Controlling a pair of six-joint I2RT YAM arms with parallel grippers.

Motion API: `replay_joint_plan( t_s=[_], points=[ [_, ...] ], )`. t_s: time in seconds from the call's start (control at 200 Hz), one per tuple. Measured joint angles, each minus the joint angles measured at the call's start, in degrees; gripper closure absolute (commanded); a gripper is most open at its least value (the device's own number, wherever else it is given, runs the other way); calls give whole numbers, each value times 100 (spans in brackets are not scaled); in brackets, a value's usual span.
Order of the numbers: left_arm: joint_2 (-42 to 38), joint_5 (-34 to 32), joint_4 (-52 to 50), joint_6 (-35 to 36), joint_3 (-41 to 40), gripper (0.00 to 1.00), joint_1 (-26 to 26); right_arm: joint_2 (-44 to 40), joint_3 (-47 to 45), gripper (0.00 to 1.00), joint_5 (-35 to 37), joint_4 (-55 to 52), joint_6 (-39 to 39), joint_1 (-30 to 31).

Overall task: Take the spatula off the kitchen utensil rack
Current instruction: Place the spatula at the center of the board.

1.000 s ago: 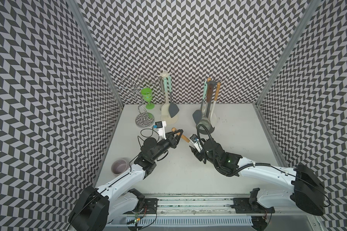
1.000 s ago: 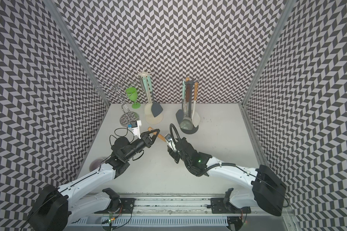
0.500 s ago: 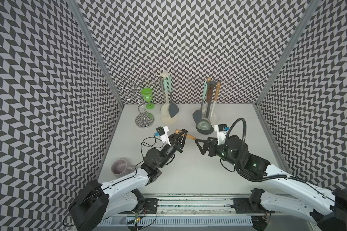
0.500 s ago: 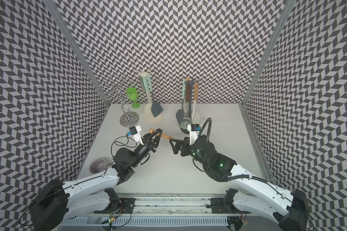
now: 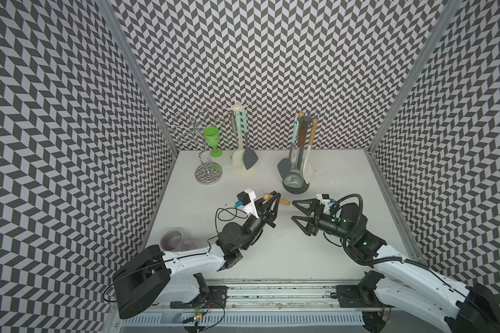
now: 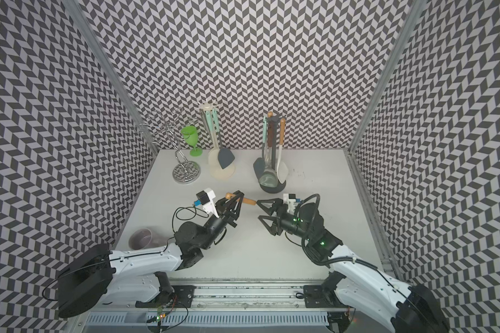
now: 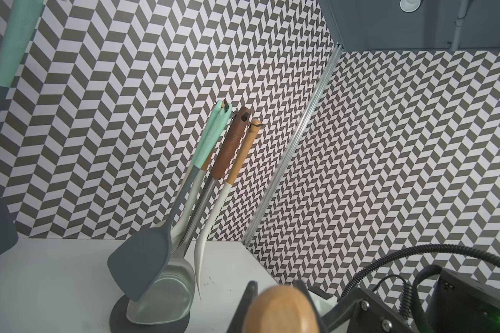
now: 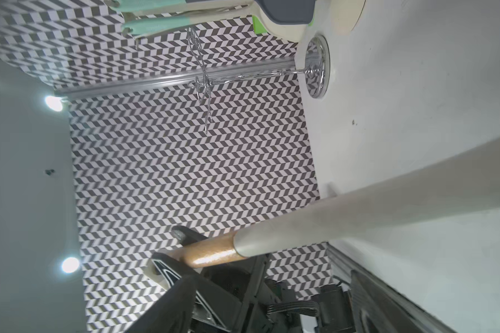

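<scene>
My left gripper [image 5: 276, 199] is shut on the wooden handle of the spatula [image 5: 285, 202], holding it above the table's middle. In the left wrist view the handle's rounded end [image 7: 280, 311] sits between the two fingers. In the right wrist view the spatula's cream shaft [image 8: 358, 213] runs out from that handle, close to the camera. My right gripper [image 5: 294, 214] stands open just right of the handle's tip, facing the left gripper, with nothing between its fingers. The dark kitchen utensil rack [image 5: 296, 188] stands behind them with a grey turner, a ladle and a white spoon hanging on it.
A cream rack [image 5: 243, 171] with two utensils, a chrome wire stand [image 5: 208, 174] and a green goblet [image 5: 212, 141] stand at the back left. A purplish cup [image 5: 173, 240] lies by the left arm. Patterned walls close in three sides.
The right arm has swung out from the centre to the right and its gripper has opened, now facing the left one. The left gripper has shifted slightly right and to the front with the spatula.
</scene>
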Motion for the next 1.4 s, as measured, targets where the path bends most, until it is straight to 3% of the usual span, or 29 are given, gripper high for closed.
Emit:
replay_joint_plan(
  t_s=[0.255,0.576,0.761,0.801,0.876,0.931,1.032,1.072,1.397],
  points=[
    [74,-216,227,299,0,100,-382,122,28,45,72,284,557,0],
    [173,-535,455,472,-31,100,-564,365,201,100,457,715,1119,-118],
    [197,-514,435,424,-39,100,-601,258,284,100,691,501,841,-107],
    [197,-503,413,413,-39,88,-601,234,328,100,767,404,728,-107],
    [197,-459,358,404,-37,54,-601,170,424,100,964,190,400,-114],
    [179,-407,295,374,-37,35,-601,122,514,100,1154,-74,68,-129],
    [46,-326,4,313,-33,15,-610,31,660,100,1480,-627,-540,-321],
    [-61,-310,-214,343,-33,2,-612,-33,715,100,1600,-870,-826,-431],
    [-1733,-463,-2166,293,-120,0,-595,-35,1469,100,2573,-2363,-3648,-1104]
  ],
)
